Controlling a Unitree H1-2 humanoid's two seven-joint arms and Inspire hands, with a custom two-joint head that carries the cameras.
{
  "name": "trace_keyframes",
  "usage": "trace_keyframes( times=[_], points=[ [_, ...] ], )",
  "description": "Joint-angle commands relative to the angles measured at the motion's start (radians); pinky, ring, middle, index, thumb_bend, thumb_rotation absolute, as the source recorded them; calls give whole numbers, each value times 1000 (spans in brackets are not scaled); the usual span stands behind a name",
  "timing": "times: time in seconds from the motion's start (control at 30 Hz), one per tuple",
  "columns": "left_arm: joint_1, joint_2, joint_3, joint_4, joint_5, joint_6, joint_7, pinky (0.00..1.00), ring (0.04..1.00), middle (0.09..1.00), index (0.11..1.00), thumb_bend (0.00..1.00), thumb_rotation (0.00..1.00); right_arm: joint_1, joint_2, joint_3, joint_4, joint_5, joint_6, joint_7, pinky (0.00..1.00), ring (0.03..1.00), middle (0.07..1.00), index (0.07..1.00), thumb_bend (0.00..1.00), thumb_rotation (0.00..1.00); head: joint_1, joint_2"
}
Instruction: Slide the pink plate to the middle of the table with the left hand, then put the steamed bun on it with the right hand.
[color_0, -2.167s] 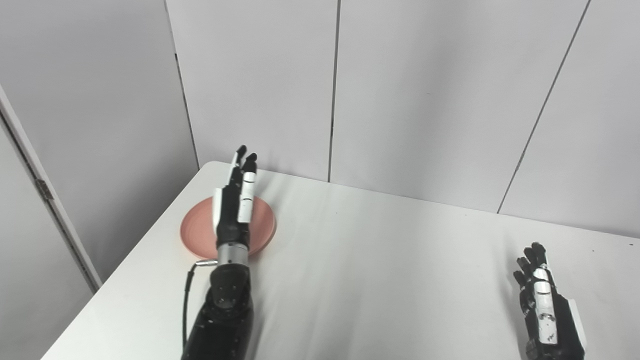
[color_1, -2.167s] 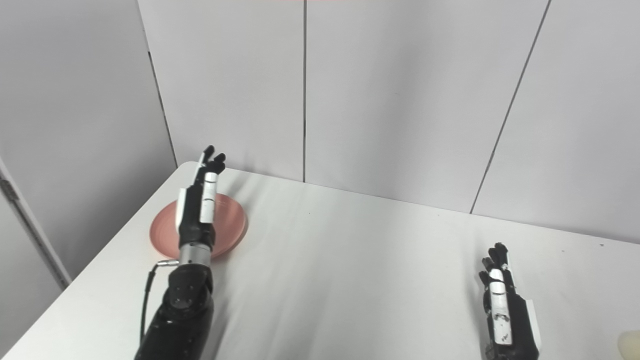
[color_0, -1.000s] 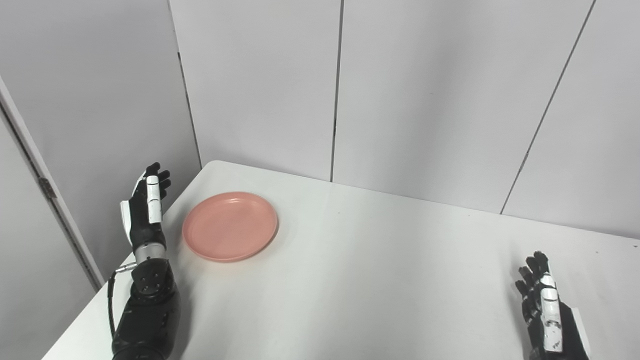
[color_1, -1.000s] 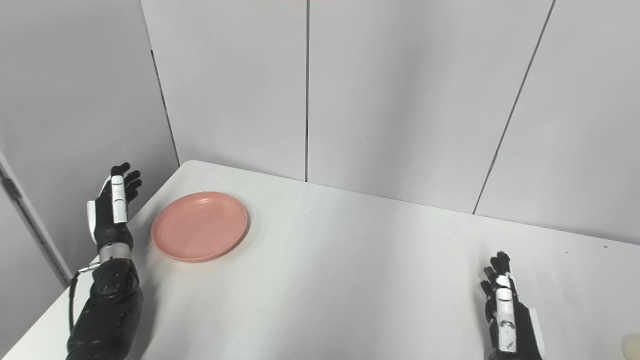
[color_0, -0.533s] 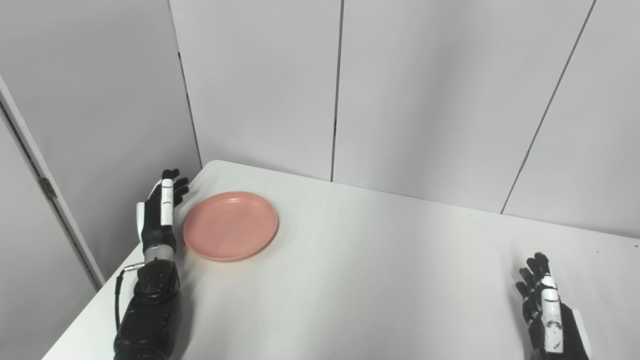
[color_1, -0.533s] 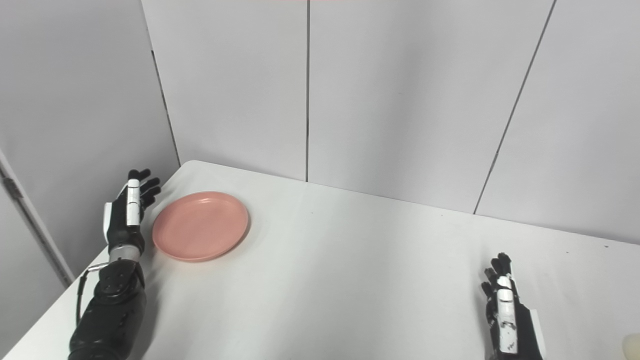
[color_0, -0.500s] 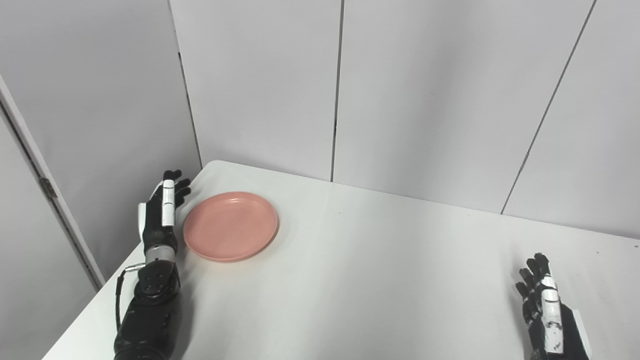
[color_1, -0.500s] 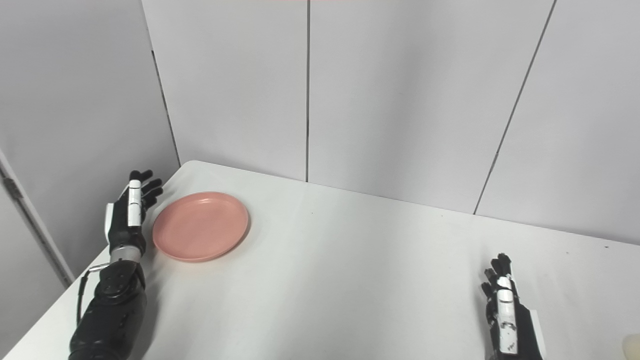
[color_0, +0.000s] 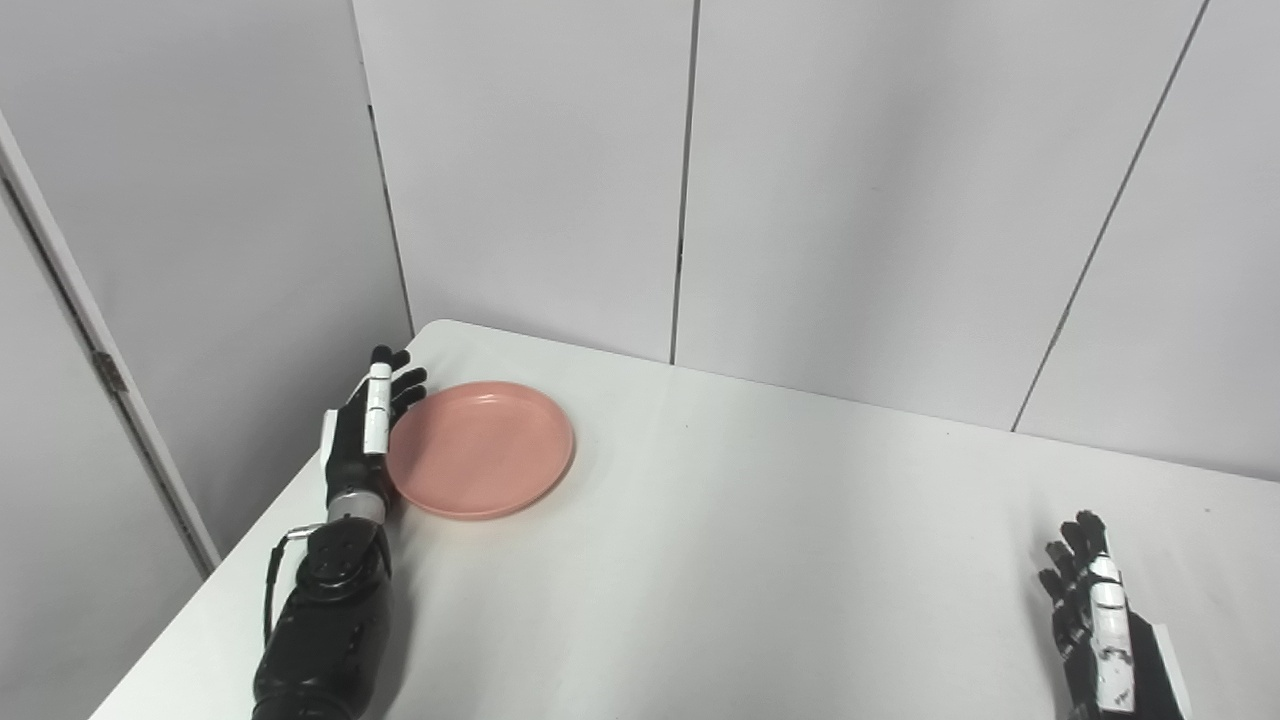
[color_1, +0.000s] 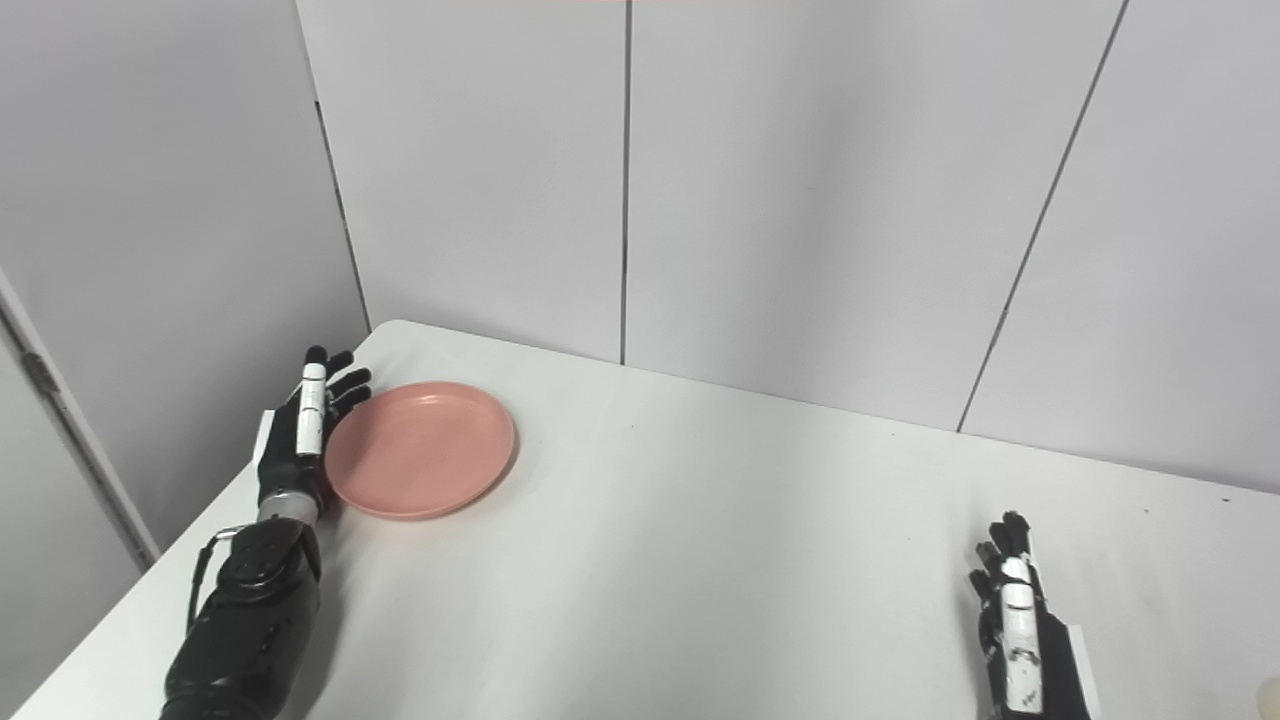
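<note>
The pink plate (color_0: 485, 450) lies flat near the table's far left corner. My left hand (color_0: 362, 435) stands edge-on beside the plate's left rim, open, fingers straight and pointing away from me; it seems to touch the rim. My right hand (color_0: 1105, 640) rests open and empty on the table at the near right, far from the plate. A pale cream sliver, perhaps the steamed bun (color_1: 1272, 692), barely shows at the bottom right corner of the right eye view; the rest is cut off.
The white table (color_0: 750, 560) has its left edge just left of my left hand and its back edge against grey wall panels (color_0: 850, 200). A door frame (color_0: 90, 360) stands beyond the left edge.
My left hand has moved right, to the plate's left rim. The camera has shifted slightly. The plate and my right hand have stayed put.
</note>
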Motion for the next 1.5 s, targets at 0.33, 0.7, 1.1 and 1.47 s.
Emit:
trace_keyframes(
  times=[0.33, 0.7, 1.1, 1.47],
  points=[
    [-55, -49, -28, -32, -47, -6, -71, 824, 780, 775, 764, 800, 1000, -10, 8, 0, -15, -10, -11, -3, 1000, 1000, 1000, 1000, 322, 987, -12, 7],
    [-51, -165, -78, -29, -31, -60, -88, 907, 809, 783, 776, 769, 1000, -14, 12, -4, -9, -23, -14, -9, 1000, 1000, 1000, 1000, 361, 944, -26, 14],
    [6, -256, -165, -112, 21, -26, -98, 909, 835, 798, 802, 737, 1000, -27, 16, -7, 45, -33, -65, -13, 1000, 1000, 1000, 1000, 466, 873, -79, 32],
    [67, -347, -213, -135, 6, -81, -151, 824, 823, 810, 795, 717, 1000, -47, 15, 1, 133, -55, -163, -8, 1000, 978, 990, 986, 589, 860, -211, 73]
  ],
)
